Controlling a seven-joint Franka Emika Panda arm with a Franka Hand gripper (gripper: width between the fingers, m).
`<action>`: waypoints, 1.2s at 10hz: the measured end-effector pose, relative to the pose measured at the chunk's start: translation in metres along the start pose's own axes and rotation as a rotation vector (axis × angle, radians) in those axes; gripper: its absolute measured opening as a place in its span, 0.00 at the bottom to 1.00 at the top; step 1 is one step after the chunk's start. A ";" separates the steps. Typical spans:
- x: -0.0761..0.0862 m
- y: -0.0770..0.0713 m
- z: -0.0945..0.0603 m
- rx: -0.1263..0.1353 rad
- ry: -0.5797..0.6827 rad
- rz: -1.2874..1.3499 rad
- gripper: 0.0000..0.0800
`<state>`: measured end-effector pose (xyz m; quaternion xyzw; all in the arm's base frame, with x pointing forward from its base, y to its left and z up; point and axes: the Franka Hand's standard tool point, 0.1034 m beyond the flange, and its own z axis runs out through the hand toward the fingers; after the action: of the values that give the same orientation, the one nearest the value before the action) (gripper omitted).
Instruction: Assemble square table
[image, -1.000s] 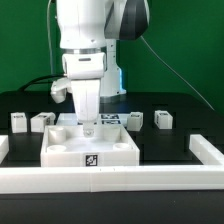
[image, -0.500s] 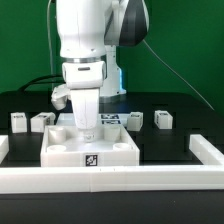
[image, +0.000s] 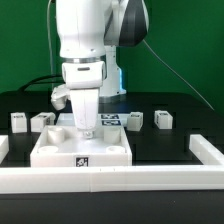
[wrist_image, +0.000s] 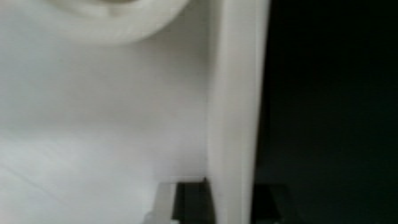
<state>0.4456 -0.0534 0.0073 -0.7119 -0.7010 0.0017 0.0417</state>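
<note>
White plastic square table top (image: 60, 150) lies mid-scene on the black table (image: 188, 132), just behind the long white rail (image: 150, 178) at the near edge. The gripper (image: 87, 129) reaches down into the top's far part, clenched on its thin raised rim (wrist_image: 228, 110). The outer left leg block (image: 18, 122) and inner left leg block (image: 41, 121) stand at far left. The inner right leg block (image: 135, 120) and outer right leg block (image: 162, 120) stand at far right, all apart from the top.

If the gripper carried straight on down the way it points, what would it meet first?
The square table top. The gripper sits right at it, apparently shut on its raised rim, so it would press into that part, though depth is unclear.
</note>
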 end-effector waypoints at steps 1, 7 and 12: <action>0.000 0.000 0.000 0.000 0.000 0.000 0.08; 0.033 0.011 -0.001 -0.015 0.007 0.006 0.08; 0.089 0.038 -0.002 -0.034 0.016 -0.004 0.08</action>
<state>0.4851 0.0348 0.0116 -0.7112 -0.7019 -0.0162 0.0353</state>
